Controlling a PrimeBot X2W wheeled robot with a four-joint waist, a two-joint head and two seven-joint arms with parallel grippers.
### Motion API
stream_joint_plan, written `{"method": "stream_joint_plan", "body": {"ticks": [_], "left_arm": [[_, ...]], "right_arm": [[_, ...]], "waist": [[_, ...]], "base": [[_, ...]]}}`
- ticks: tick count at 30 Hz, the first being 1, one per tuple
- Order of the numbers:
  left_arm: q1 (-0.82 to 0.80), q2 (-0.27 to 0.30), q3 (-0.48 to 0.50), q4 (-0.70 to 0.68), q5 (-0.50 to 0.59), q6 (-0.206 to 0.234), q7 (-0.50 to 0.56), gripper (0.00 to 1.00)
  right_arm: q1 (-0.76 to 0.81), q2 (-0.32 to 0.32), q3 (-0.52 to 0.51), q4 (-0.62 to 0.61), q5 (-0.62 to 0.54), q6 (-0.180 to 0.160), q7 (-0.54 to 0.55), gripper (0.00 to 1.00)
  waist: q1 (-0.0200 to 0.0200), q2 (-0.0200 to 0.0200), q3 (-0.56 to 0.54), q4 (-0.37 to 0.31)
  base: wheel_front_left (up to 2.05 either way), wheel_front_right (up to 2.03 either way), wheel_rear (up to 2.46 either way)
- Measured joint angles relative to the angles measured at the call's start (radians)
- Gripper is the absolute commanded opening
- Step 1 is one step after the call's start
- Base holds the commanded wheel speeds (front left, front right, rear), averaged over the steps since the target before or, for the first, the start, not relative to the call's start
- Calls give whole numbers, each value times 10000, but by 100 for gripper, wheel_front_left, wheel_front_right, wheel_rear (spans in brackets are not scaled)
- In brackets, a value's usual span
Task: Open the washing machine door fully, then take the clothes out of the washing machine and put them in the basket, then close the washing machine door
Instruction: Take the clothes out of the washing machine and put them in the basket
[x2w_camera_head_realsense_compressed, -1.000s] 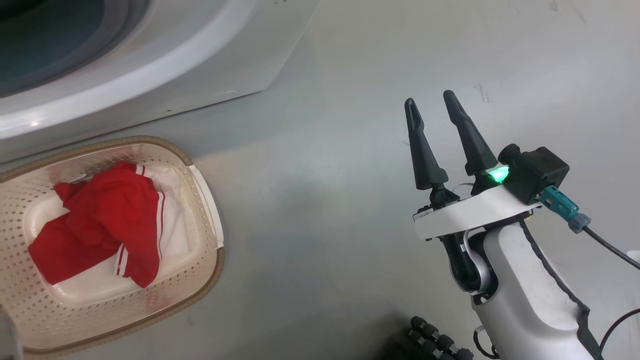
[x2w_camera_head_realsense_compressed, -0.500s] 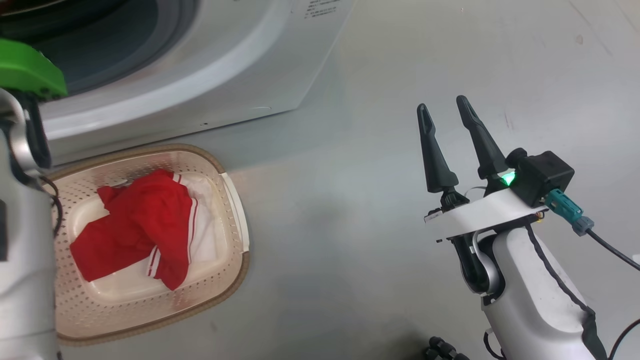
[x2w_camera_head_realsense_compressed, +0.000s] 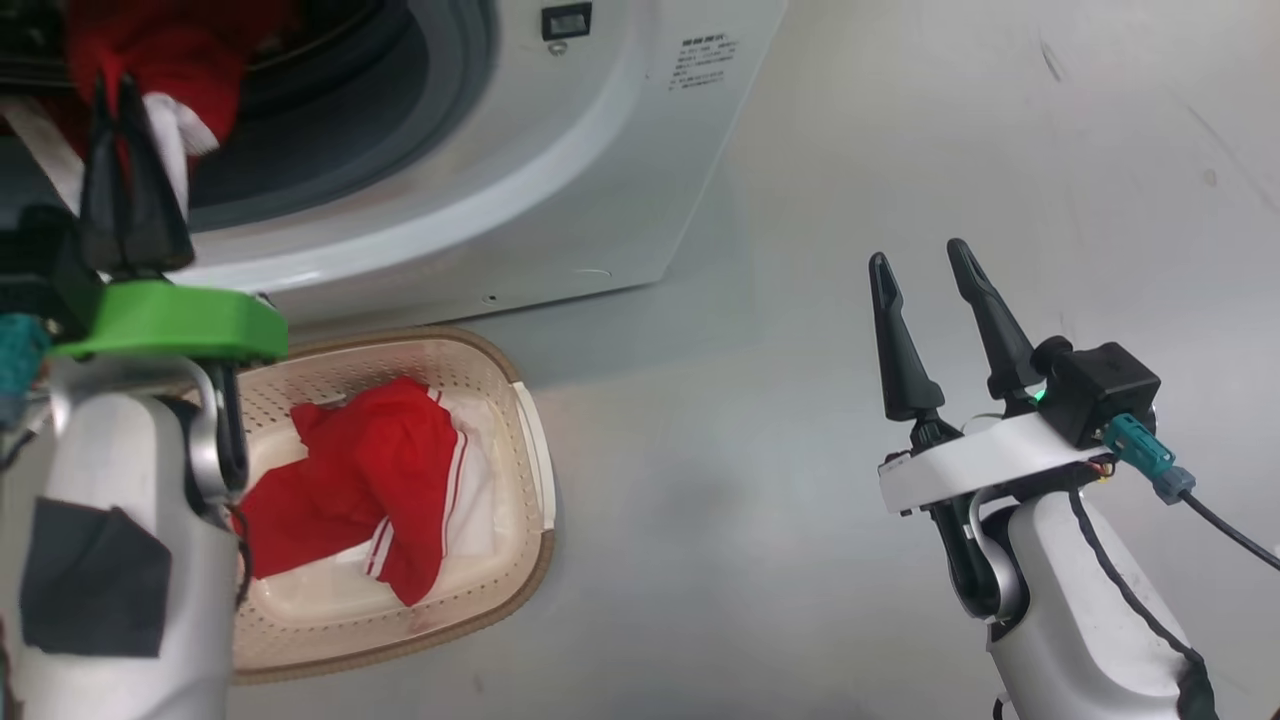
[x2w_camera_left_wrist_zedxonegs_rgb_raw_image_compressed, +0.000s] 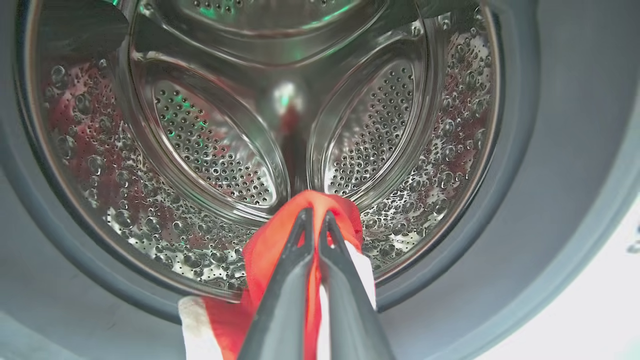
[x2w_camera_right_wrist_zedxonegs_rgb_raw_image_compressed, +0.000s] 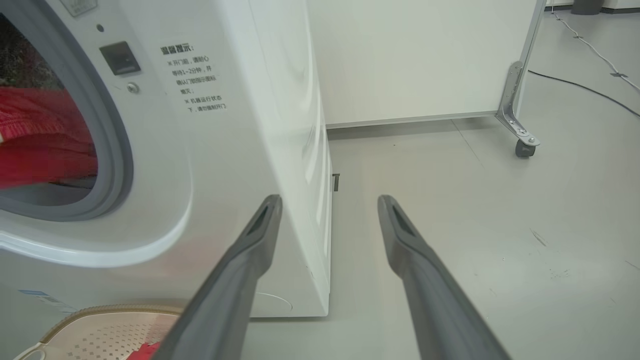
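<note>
The white washing machine (x2w_camera_head_realsense_compressed: 560, 170) stands at the upper left, its drum mouth uncovered; the washing machine door is out of view. My left gripper (x2w_camera_head_realsense_compressed: 113, 90) is at the drum mouth, shut on a red and white piece of the clothes (x2w_camera_head_realsense_compressed: 175, 50). In the left wrist view the shut gripper (x2w_camera_left_wrist_zedxonegs_rgb_raw_image_compressed: 315, 216) pinches that red fabric (x2w_camera_left_wrist_zedxonegs_rgb_raw_image_compressed: 267, 255) in front of the steel drum (x2w_camera_left_wrist_zedxonegs_rgb_raw_image_compressed: 215, 150). Another red garment (x2w_camera_head_realsense_compressed: 370, 470) lies in the cream basket (x2w_camera_head_realsense_compressed: 538, 455) on the floor below the machine. My right gripper (x2w_camera_head_realsense_compressed: 925, 262) hangs open over bare floor to the right, nothing between its fingers (x2w_camera_right_wrist_zedxonegs_rgb_raw_image_compressed: 260, 225).
The right wrist view looks past the machine's right front corner (x2w_camera_right_wrist_zedxonegs_rgb_raw_image_compressed: 300, 150) with red fabric (x2w_camera_right_wrist_zedxonegs_rgb_raw_image_compressed: 45, 150) in its opening. A white panel on a castor leg (x2w_camera_right_wrist_zedxonegs_rgb_raw_image_compressed: 522, 145) stands behind, and a cable (x2w_camera_right_wrist_zedxonegs_rgb_raw_image_compressed: 590, 90) runs across the grey floor.
The head camera has swung, shifting the whole picture right and down. My left arm has come up into view at the left, with its gripper shut on a red garment at the drum mouth.
</note>
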Motion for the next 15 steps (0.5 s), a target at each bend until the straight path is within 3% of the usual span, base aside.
{"method": "stream_joint_plan", "body": {"ticks": [15], "left_arm": [[2270, -337, -554, -1202, 35, 33, -201, 0]], "right_arm": [[911, -90, -94, 416, -336, 25, 0, 100]], "waist": [[0, 0, -1757, 804]], "base": [[0, 0, 0]]}}
